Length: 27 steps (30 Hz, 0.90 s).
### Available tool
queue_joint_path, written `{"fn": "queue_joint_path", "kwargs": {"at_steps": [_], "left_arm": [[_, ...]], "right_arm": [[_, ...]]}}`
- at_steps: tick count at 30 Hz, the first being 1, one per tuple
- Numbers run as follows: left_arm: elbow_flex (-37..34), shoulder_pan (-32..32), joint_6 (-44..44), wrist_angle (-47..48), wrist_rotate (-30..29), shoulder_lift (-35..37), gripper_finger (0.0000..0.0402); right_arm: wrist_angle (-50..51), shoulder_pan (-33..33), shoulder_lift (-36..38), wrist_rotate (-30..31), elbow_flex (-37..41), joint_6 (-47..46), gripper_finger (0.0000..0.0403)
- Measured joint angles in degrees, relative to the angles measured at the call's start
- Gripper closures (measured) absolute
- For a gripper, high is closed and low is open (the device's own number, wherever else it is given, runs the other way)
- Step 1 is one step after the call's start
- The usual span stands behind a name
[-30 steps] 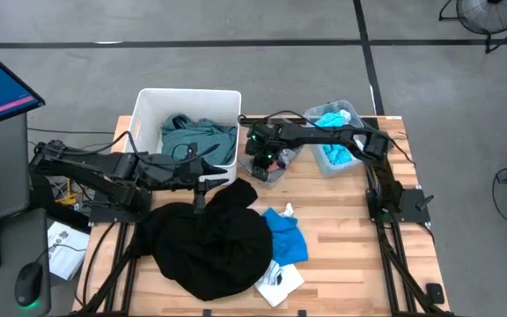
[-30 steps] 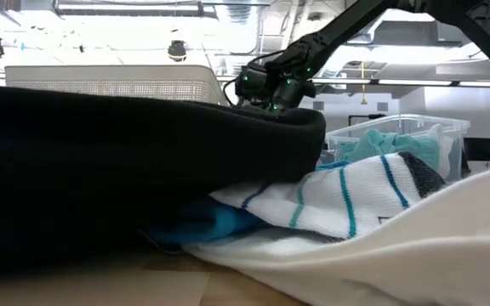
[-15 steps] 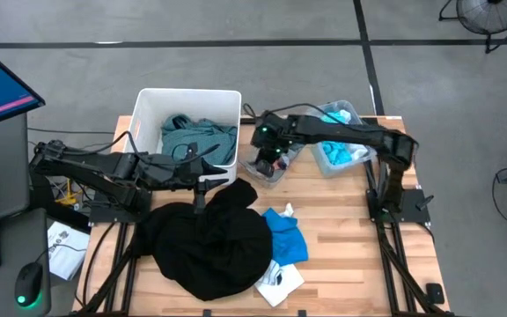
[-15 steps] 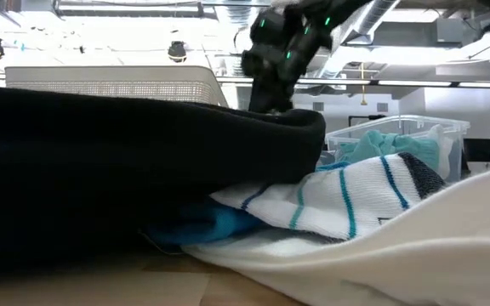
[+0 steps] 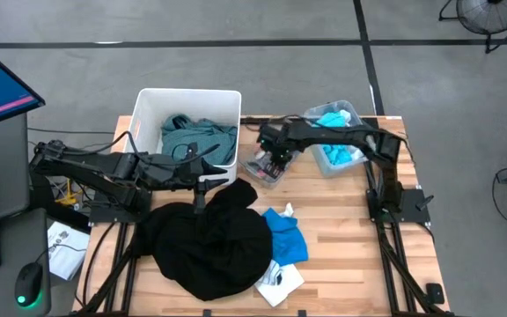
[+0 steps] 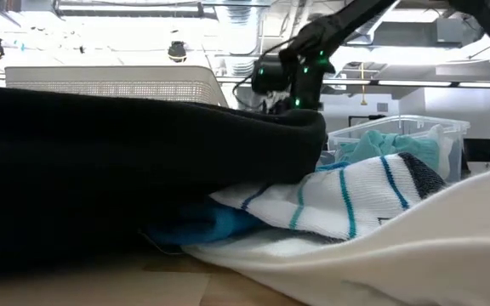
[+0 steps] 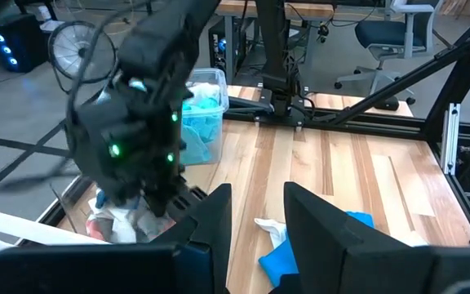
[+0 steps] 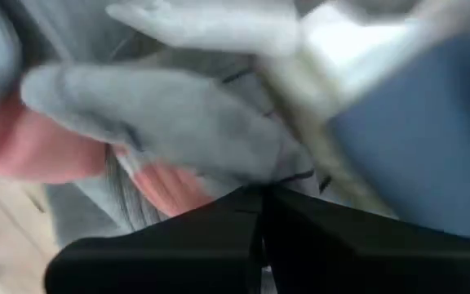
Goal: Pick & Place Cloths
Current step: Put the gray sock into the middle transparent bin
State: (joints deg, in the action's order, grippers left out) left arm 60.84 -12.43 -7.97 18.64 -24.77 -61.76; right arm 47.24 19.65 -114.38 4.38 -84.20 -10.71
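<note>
The right end effector (image 5: 273, 164) is down in the small clear plastic bin (image 5: 262, 171) at the worktop's far middle, fingers closed together against grey and pink socks (image 8: 170, 131); I cannot tell if it grips any. Lifting could snag neighbours and drag the bin. The left end effector (image 7: 255, 216), parted and empty, waits by the large black garment (image 5: 209, 242)

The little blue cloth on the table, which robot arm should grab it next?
Probably the left. The left gripper hangs open at the black garment, close to the small blue cloth. The right gripper is down in a clear bin of socks, fingers together.
</note>
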Motion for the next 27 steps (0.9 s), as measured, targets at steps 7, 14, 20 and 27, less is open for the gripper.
{"fn": "queue_joint_path", "kwargs": {"at_steps": [7, 14, 20, 27], "left_arm": [[0.0, 0.0, 0.0, 0.0, 0.0, 0.0, 0.0303], [0.0, 0.0, 0.0, 0.0, 0.0, 0.0, 0.0303], [0.0, 0.0, 0.0, -0.2, 0.0, 0.0, 0.0303], [0.0, 0.0, 0.0, -0.3, 0.0, 0.0, 0.0303]], "right_arm": [[1.1, -1.2, -2.5, -0.2, 1.1, -1.2, 0.0403], [0.3, -1.6, 6.6, 0.2, 1.1, -1.0, 0.0403], [-0.2, -0.4, 14.1, 11.1, 1.0, -2.5, 0.0403], [-2.0, 2.5, 13.2, 20.3, 1.0, -2.9, 0.0403]]}}
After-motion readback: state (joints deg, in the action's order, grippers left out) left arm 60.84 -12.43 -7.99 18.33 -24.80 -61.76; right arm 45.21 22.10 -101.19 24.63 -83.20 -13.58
